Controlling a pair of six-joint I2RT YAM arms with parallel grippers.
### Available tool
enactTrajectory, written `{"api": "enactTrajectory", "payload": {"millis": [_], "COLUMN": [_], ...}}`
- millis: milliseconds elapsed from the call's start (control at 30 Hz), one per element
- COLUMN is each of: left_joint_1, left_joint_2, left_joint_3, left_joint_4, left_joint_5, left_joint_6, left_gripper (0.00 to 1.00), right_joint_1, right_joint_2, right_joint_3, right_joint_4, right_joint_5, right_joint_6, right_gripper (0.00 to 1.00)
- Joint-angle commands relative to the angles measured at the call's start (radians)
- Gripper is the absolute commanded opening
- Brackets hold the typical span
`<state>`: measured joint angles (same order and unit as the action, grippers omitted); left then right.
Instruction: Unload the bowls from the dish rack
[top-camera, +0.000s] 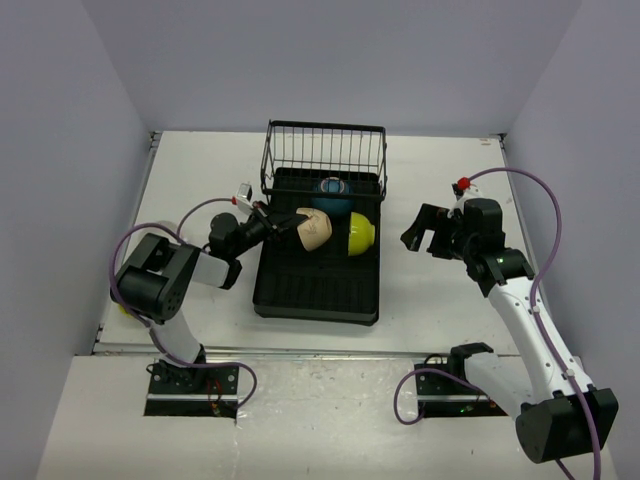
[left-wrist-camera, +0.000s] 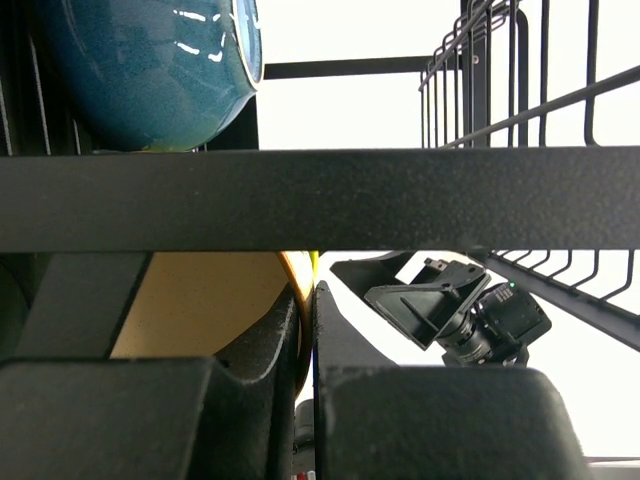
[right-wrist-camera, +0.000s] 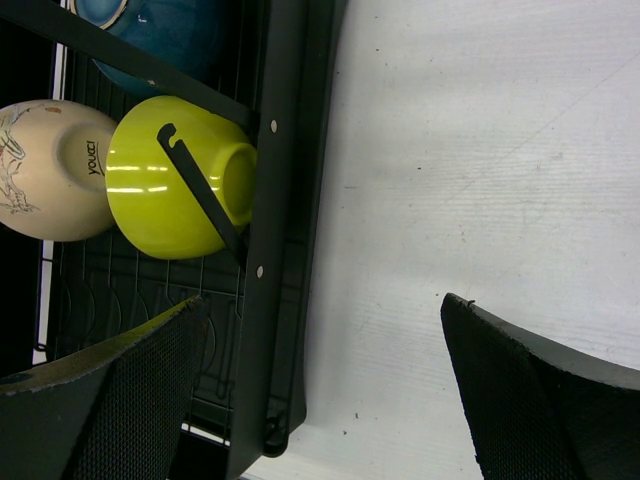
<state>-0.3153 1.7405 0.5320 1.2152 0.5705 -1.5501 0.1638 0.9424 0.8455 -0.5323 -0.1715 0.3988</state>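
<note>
The black dish rack (top-camera: 318, 290) lies mid-table with its wire basket (top-camera: 325, 150) at the far end. Three bowls stand on edge in it: a cream bowl (top-camera: 315, 230), a dark blue bowl (top-camera: 332, 197) behind it and a lime bowl (top-camera: 360, 233) to the right. My left gripper (top-camera: 283, 223) reaches in from the left and is shut on the cream bowl's rim (left-wrist-camera: 298, 300); its tan inside (left-wrist-camera: 200, 300) fills the left wrist view under the blue bowl (left-wrist-camera: 150, 70). My right gripper (top-camera: 425, 232) hangs open over bare table right of the rack, near the lime bowl (right-wrist-camera: 170, 180).
A black rack bar (left-wrist-camera: 320, 200) crosses the left wrist view just above the fingers. The rack's right wall (right-wrist-camera: 280, 250) runs between the right gripper (right-wrist-camera: 322, 300) and the bowls. White walls close in the table on three sides.
</note>
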Motion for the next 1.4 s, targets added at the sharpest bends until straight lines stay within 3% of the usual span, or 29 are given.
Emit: {"api": "enactTrajectory", "payload": {"millis": [0, 1367], "left_joint_1": [0.019, -0.064], "left_joint_2": [-0.087, -0.081], "left_joint_3": [0.028, 0.046], "left_joint_4": [0.644, 0.647], "left_joint_5": [-0.021, -0.052], "left_joint_6": [-0.048, -0.085], "left_gripper": [0.0, 0.0], "right_joint_1": [0.005, 0.005], "right_joint_2": [0.001, 0.022], "right_joint_3": [0.041, 0.043], "right_joint_4": [0.008, 0.02], "right_joint_5": [-0.008, -0.014], "right_joint_6": [-0.015, -0.015], "right_gripper": [0.99, 0.99]}}
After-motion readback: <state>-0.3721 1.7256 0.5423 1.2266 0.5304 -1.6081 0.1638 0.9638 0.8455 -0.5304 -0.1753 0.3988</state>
